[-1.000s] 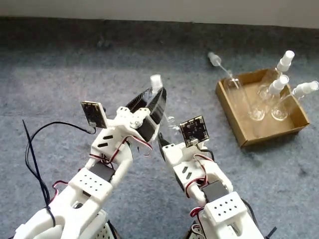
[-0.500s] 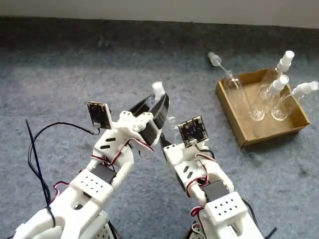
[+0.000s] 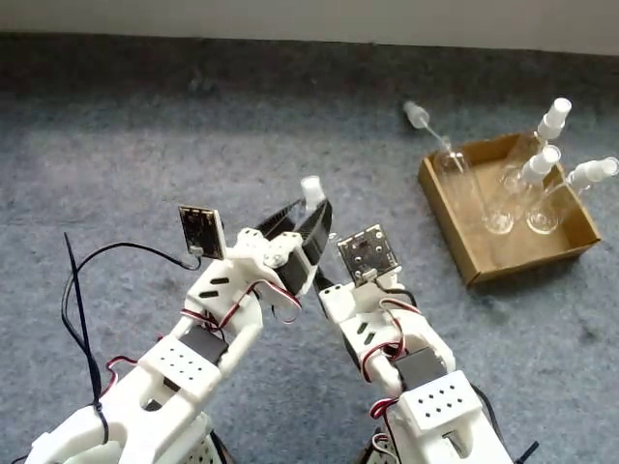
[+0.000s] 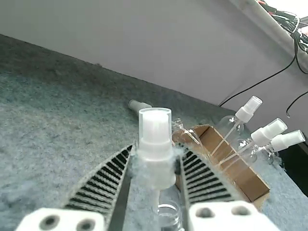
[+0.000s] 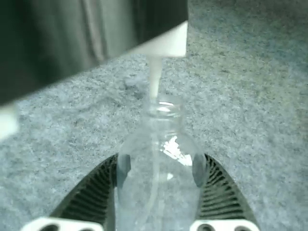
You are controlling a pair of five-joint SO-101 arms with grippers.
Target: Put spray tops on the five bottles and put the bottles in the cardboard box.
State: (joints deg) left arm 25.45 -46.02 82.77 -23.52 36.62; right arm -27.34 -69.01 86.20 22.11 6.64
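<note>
Grey carpet [image 3: 126, 155] covers the table up to a pale wall [image 3: 309, 14] along the 12 o'clock edge. Two white arms [image 3: 193, 358] rise from 6 o'clock and meet just below the centre. The cardboard box [image 3: 453, 235] sits between 2 and 3 o'clock, well apart from them. In it lean three capped bottles [image 3: 538, 166], their long axes tilted so the tops point toward 1 to 2 o'clock.

The right gripper [image 5: 159, 166] is closed on the shoulders of a clear bottle [image 5: 159, 187]. The bottle's long axis runs straight out between the jaws, and its open neck points up at the other arm. The left gripper [image 4: 156, 151] is clamped on the collar of a spray top [image 4: 155, 127]. The top stands cap up, with its thin tube hanging down into the bottle's mouth. The collar is above the neck, not seated.

A loose spray top [image 3: 418, 116] lies on the carpet at the box's 11 o'clock. Its head points toward 11 o'clock and its tube toward 5 o'clock, ending near the box's corner.
</note>
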